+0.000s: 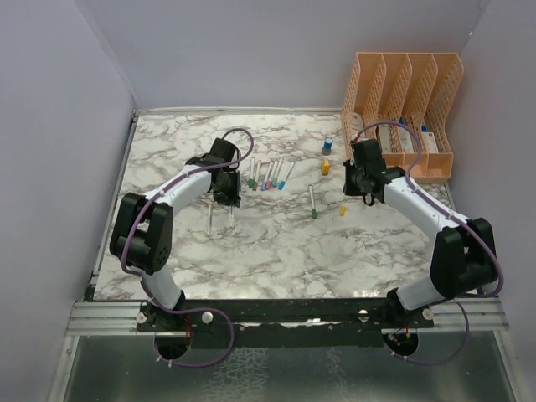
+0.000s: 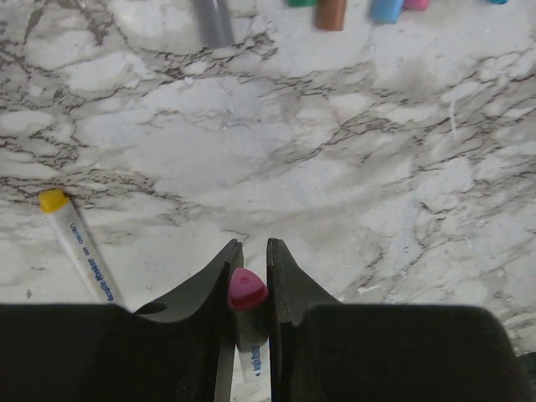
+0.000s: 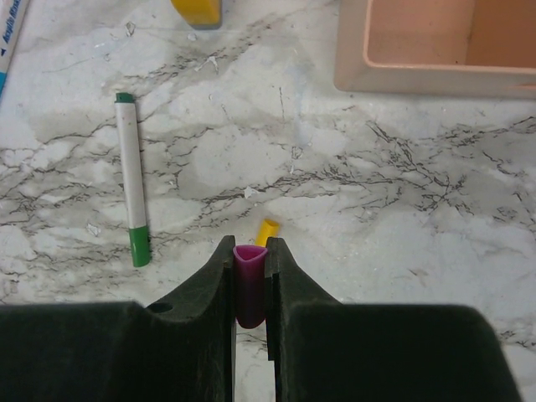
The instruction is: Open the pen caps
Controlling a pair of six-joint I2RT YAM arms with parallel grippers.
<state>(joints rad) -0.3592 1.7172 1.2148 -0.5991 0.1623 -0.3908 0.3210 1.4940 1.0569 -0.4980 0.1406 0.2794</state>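
Both wrists: left gripper point(image 2: 249, 251) clamped on pink-capped pen point(image 2: 248, 291), right gripper point(image 3: 249, 248) pinching a loose purple cap point(image 3: 249, 289) over the middle of the table point(image 1: 276, 251), yellow cap point(image 3: 267, 232) lying beyond it, other capped pens point(image 1: 270, 176) rowed toward the far edge.

Entry: my two arms, catalogued from the remote desk.
- Left arm point(image 1: 180, 193) and right arm point(image 1: 419, 205): white tubular links, bulky black joint housings, black wrist blocks.
- Purple cable point(image 1: 126, 251): one per arm, running in loose loops from below the base up to the wrist.
- Mounting: black crossbar point(image 1: 285, 311) on a silver slotted rail point(image 1: 100, 318).
- Left gripper point(image 2: 251, 251) and right gripper point(image 3: 249, 244): matte black fingers point(image 2: 197, 301) with curved inner edges. I see a small round hole in one finger of each.
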